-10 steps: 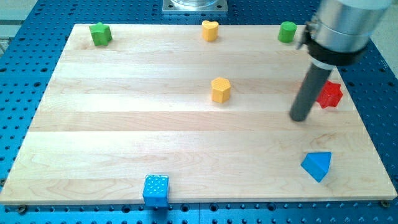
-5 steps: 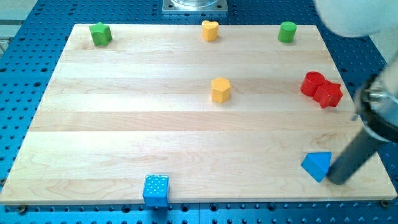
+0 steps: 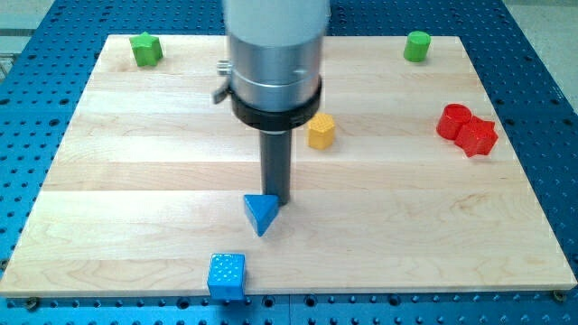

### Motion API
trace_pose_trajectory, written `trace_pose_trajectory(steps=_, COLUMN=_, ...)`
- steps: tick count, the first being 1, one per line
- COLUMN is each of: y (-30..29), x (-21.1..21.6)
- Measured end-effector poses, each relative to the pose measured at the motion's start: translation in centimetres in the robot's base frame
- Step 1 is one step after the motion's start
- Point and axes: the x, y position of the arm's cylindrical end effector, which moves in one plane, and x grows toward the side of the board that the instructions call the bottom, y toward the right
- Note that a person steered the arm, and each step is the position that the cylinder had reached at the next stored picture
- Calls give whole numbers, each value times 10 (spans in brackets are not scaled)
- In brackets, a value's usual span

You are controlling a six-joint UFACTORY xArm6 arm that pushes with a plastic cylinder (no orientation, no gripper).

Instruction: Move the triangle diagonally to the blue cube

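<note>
The blue triangle (image 3: 260,214) lies on the wooden board (image 3: 135,181) a little below the middle. My tip (image 3: 277,200) stands just above and to the right of it, touching or almost touching its upper right corner. The blue cube (image 3: 226,275) sits at the board's bottom edge, down and to the left of the triangle, with a small gap between them. The arm's body hides part of the board's top middle.
A yellow block (image 3: 321,131) sits right of the rod. Two red blocks (image 3: 467,128) lie together at the right edge. A green block (image 3: 144,48) is at the top left and a green cylinder (image 3: 416,45) at the top right.
The tip has swept from the right side to the middle. The blue triangle has moved far left from the bottom right and now lies near the blue cube. The arm now hides the top yellow block.
</note>
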Motion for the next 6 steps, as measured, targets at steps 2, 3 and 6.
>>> trace_pose_trajectory(steps=2, y=31, x=27)
trace_pose_trajectory(steps=3, y=-65, x=24)
trace_pose_trajectory(steps=6, y=-148, x=39)
